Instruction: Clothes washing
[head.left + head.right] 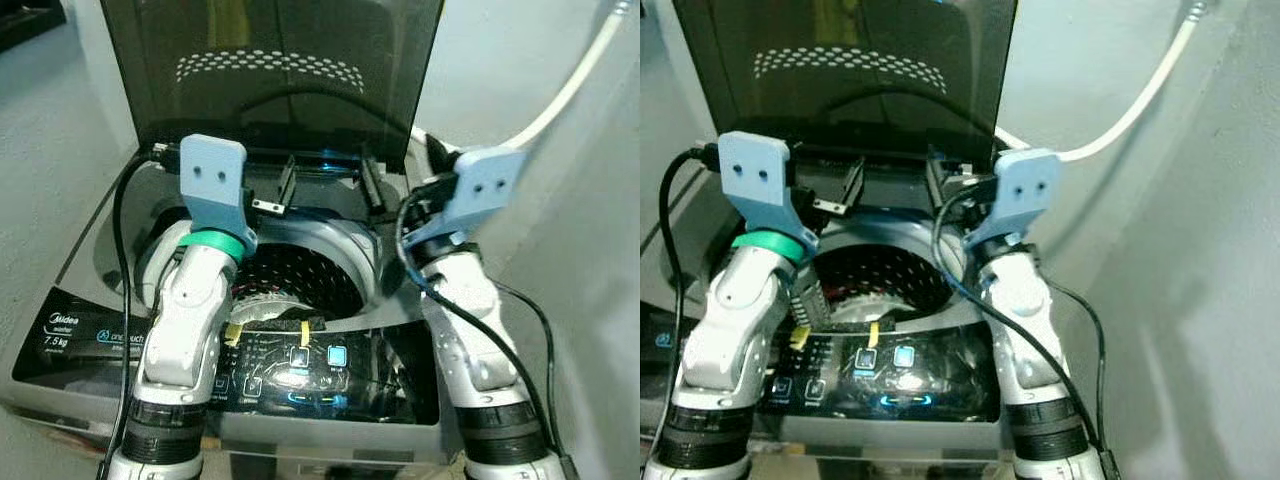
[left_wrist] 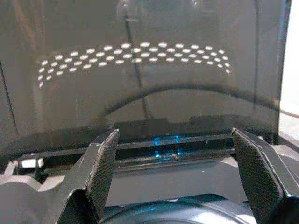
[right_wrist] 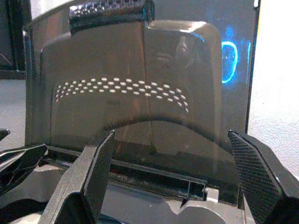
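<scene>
The washing machine (image 1: 90,300) sits right in front of the robot, a top-loader with its smoked, see-through lid (image 1: 270,60) standing upright at the far side. Under that lid the round drum (image 1: 300,275) lies exposed, dark and perforated, ringed by a pale grey collar. Whether any laundry is inside, I cannot tell; it's too dark down there.

Along the near edge runs the glossy black control panel (image 1: 320,375), with small blue icons glowing and two bits of yellow tape (image 1: 304,328) stuck near a dark strip at the drum's near rim. On the panel's left end there's a brand label and a "7.5 kg" mark.

Both arms are up over the opening. The left gripper (image 2: 175,186) reaches across the left part of the drum, its two black fingers (image 2: 105,163) spread wide with nothing between them, pointed at the base of the lid. The right gripper (image 3: 175,186) is over the right side of the drum, likewise spread wide and empty, also facing the lid. Each wrist carries a light blue camera mount (image 1: 215,185), and a green ring (image 1: 215,243) bands the left wrist.

A white hose (image 1: 570,85) runs from the top right corner down towards the machine's far right corner, along the pale wall (image 1: 480,70). Black cables (image 1: 122,260) loop beside both arms.
</scene>
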Motion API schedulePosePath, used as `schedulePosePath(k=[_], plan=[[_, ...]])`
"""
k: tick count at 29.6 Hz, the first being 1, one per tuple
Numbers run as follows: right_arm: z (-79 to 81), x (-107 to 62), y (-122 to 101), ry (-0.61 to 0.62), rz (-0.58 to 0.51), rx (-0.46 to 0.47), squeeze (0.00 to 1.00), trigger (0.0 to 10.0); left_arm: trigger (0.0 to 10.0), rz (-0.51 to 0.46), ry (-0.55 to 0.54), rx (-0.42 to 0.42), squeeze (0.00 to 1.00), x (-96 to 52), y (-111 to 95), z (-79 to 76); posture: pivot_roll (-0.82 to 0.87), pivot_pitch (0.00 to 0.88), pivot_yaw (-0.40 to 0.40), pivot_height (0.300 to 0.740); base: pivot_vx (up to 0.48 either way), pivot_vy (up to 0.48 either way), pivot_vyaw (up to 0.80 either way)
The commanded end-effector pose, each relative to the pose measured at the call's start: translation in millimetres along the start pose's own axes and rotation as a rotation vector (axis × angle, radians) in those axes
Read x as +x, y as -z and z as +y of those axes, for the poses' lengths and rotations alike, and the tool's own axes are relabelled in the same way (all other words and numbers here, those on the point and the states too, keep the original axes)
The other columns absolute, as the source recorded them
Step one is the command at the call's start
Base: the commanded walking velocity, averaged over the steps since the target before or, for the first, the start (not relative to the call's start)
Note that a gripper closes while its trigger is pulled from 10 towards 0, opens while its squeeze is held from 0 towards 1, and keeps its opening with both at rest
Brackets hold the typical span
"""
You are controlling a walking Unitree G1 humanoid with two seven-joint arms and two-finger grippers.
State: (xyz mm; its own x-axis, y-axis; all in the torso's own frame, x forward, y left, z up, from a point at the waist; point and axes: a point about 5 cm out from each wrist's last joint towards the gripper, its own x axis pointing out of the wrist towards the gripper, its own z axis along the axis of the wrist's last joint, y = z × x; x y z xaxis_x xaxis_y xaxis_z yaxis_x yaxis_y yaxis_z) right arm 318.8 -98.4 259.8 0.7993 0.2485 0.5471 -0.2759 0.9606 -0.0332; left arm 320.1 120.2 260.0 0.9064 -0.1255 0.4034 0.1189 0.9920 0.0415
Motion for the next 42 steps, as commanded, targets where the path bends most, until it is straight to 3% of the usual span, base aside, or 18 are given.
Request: schedulePosePath(k=[1, 14, 42], plan=[[-0.3, 0.3, 1, 0.002, 0.003, -0.008, 0.0, 10.0, 10.0, 0.006, -0.016, -0.007, 0.0, 1.3, 3, 3.6, 0.1, 0.0, 0.013, 0.74, 0.0, 0.0, 0.0], [11.2, -1.3, 9, 0.001, 0.027, 0.012, 0.0, 10.0, 10.0, 0.005, -0.033, -0.01, 0.0, 3.7, 6, 5.4, 0.09, 0.0, 0.0, 0.74, -0.106, 0.0, 0.0], [5.9, -0.6, 12, 0.009, 0.028, -0.019, 0.0, 10.0, 10.0, -0.014, -0.013, -0.007, 0.0, 9.7, 8, -1.0, 0.08, 0.0, 0.01, 0.74, -0.337, 0.0, 0.0]])
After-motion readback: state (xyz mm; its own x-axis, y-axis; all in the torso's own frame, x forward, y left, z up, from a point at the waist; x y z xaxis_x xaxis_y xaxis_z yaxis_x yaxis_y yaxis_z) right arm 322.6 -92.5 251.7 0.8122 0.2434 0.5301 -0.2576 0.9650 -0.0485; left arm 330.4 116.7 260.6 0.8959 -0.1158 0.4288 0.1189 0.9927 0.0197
